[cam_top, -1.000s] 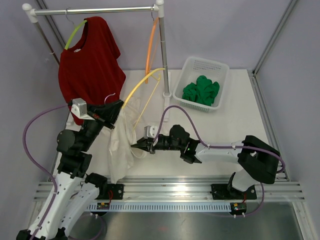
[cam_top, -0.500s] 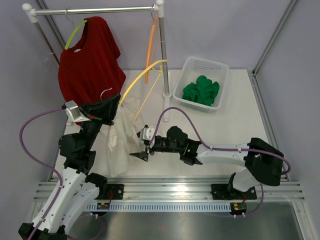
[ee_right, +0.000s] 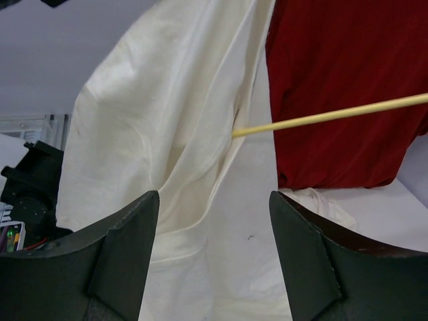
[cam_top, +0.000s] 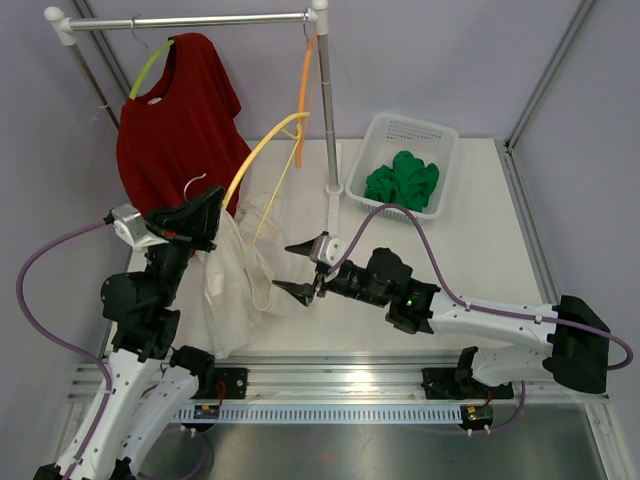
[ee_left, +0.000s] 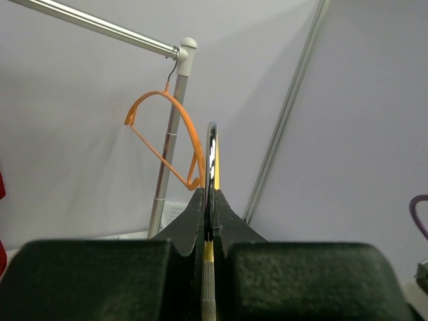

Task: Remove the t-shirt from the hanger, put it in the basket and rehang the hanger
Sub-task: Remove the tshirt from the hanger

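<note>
- T-shirt (cam_top: 235,290), cream, hangs from hanger (cam_top: 258,150) over L side of worktop (cam_top: 480,250), just below L jaws, and drapes down toward the near edge.
- Hanger is yellow and tilted. One arm rises bare toward rack post (cam_top: 328,110), its tip close to the orange hanger (cam_top: 308,70). The other end is lost in the cloth.
- R wrist view: yellow bar (ee_right: 334,114) pokes out of a fold in the t-shirt (ee_right: 167,134), so it's partly on the hanger.
- L jaws are clamped on the hanger's metal hook (ee_left: 211,150). L wrist view shows the wire pinched tight between the pads, w/ yellow just under it.
- R jaws are spread wide w/ nothing between them. Fingers (cam_top: 300,247) sit right by the t-shirt's R edge. Can't tell if the lower one touches the cloth.
- R wrist view: both fingers (ee_right: 120,261) frame the cream cloth ahead, apart from it.
- Red shirt (cam_top: 175,130) hangs on green hanger (cam_top: 150,65) from rail (cam_top: 190,20), behind the t-shirt. It fills the upper R of the R wrist view (ee_right: 348,87).
- Orange hanger hangs on the rail next to the post; also seen from L wrist (ee_left: 167,134).
- Basket (cam_top: 410,130) sits at the back R of the worktop, well apart from both arms, w/ green cloth (cam_top: 402,182) bunched inside.
</note>
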Available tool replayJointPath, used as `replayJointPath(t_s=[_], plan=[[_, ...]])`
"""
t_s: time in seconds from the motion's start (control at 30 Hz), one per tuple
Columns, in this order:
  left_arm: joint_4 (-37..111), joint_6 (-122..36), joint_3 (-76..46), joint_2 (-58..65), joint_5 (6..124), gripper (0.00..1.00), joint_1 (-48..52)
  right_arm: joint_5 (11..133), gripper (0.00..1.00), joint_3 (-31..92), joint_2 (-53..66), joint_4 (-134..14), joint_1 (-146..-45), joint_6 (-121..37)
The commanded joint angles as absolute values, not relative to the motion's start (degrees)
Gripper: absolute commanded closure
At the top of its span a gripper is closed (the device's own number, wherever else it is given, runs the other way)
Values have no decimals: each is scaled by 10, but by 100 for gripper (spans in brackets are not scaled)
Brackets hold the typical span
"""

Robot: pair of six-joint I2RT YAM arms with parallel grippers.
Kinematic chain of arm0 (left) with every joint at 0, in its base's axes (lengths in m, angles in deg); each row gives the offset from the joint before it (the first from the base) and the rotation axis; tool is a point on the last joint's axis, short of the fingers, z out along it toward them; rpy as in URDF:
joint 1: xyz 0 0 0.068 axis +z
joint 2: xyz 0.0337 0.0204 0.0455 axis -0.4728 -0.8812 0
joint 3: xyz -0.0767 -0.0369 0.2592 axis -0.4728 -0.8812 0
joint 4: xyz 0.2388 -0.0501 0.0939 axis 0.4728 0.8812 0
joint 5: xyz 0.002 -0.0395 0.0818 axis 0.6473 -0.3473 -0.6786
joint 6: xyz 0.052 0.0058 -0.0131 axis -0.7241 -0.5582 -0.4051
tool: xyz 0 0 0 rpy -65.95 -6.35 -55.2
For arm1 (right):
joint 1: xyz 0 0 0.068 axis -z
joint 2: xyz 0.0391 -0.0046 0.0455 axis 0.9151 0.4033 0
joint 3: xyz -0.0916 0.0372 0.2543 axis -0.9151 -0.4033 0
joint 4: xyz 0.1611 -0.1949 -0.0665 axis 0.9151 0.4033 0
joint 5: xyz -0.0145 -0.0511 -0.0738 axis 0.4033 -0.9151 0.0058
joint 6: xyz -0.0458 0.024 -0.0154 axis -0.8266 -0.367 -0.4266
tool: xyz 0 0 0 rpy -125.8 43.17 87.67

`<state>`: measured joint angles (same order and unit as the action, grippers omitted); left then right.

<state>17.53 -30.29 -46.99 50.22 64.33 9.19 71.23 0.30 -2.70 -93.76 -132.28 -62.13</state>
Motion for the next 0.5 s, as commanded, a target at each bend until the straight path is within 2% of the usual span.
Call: replayJointPath(t_s=[0.0,0.37,0.47], plan=[[159,-313,-445,507,617,100,93,701,26,52,-35,-921,-1326,-607],[156,-318,-458,512,616,100,93,688,44,199,105,-940,-1327,-624],[152,-320,-464,511,616,100,93,696,44,223,134,-942,-1326,-626]])
